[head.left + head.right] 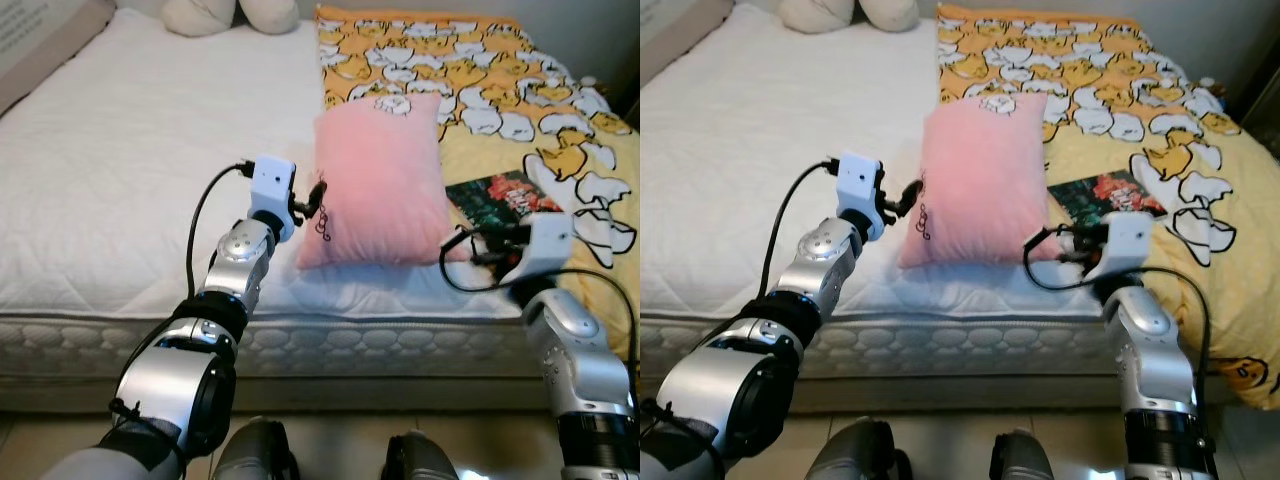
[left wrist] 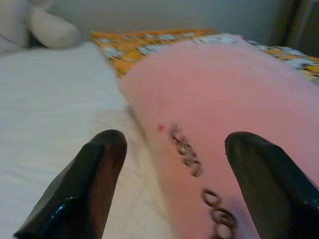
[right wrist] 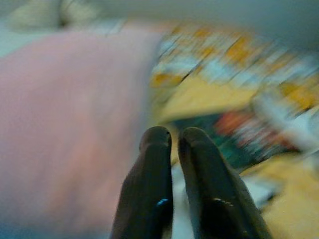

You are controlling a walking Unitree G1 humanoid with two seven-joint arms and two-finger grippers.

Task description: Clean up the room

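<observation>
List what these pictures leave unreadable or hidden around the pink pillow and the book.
- Book: cover too small in the eye views, blurred in the right wrist view.
- Pink pillow: stitched lettering blurred in the left wrist view, tiny elsewhere.
- Pale cushions: cut off by the top edge.

A bed with a white mattress [image 1: 120, 180] fills the view, seen from its near long edge. A yellow duck-print blanket [image 1: 520, 110] covers the right side. A pink pillow [image 1: 380, 180] lies across the blanket's left edge, near the mattress's front edge. The left gripper [image 1: 318, 200] touches the pillow's left side. The right gripper [image 1: 478, 245] sits at the pillow's near right corner, beside a dark floral book [image 1: 505, 195]. Two cream cushions [image 1: 230, 14] rest at the far edge.
</observation>
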